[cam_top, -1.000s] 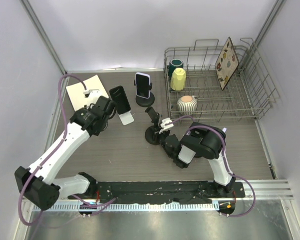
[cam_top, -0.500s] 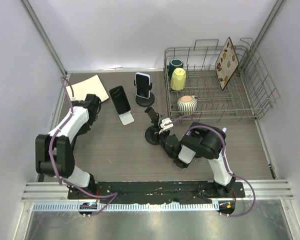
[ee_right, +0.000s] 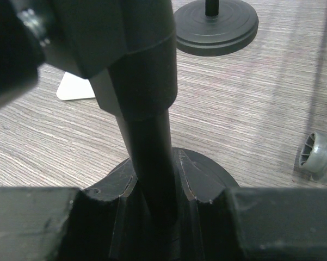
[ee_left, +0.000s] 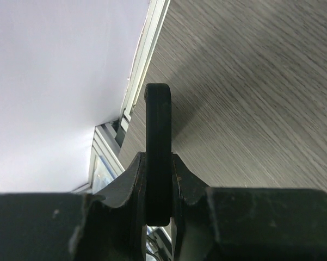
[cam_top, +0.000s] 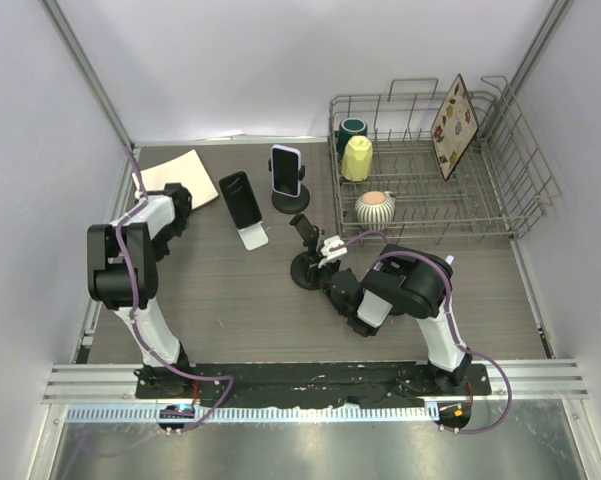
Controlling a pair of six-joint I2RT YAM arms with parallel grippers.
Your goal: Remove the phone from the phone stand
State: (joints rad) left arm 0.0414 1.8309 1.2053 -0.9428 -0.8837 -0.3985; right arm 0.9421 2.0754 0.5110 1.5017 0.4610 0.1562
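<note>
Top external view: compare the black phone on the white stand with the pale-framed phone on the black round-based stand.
The black phone is dark all over; the pale-framed phone has a light rim around a dark screen.
The black phone leans on a white stand; the pale-framed phone sits on a black round-based stand.
The black phone is left and nearer the arms than the pale-framed phone.
Both stand in portrait, docked.

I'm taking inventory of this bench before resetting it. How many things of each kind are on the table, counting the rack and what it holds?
Phones: 3, black phone, white-cased phone, black phone in the left gripper
Phone stands: 3, white stand, round-based stand, empty stand
Cups: 2, green cup, yellow cup
Striped bowl: 1
Patterned board: 1
Wire rack: 1
Beige pad: 1
Total: 12
</note>
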